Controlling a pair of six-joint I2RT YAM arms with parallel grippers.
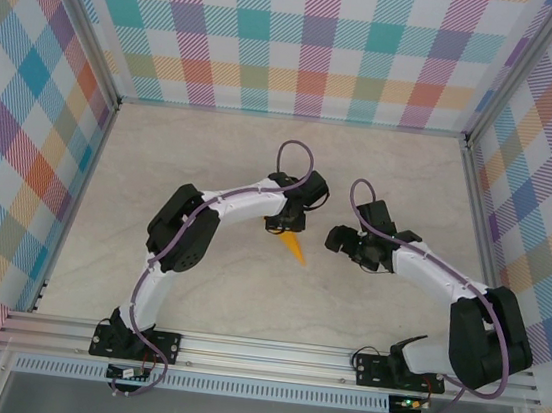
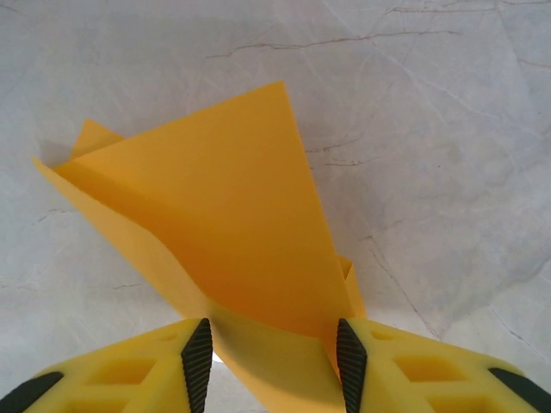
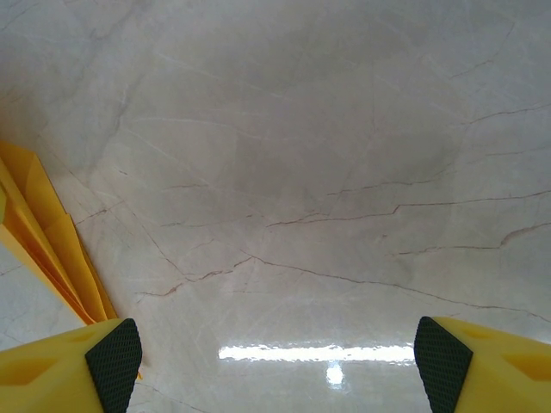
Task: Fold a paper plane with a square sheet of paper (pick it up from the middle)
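While the left tool straddles the paper plane on the counter, clamped or not I cannot tell, the right tool gapes wide and empty near the left tool. A loose pinch may let creases spring open.

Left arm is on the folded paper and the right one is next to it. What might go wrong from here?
1. The plane sits between the left gripper's jaws with its layers splayed. Closing further could crumple them instead of sharpening the crease.
2. I cannot tell whether it is truly gripped, so a lift may drop it.
3. The right gripper is open with the plane's edge close beside it. A sideways move could shove the plane.
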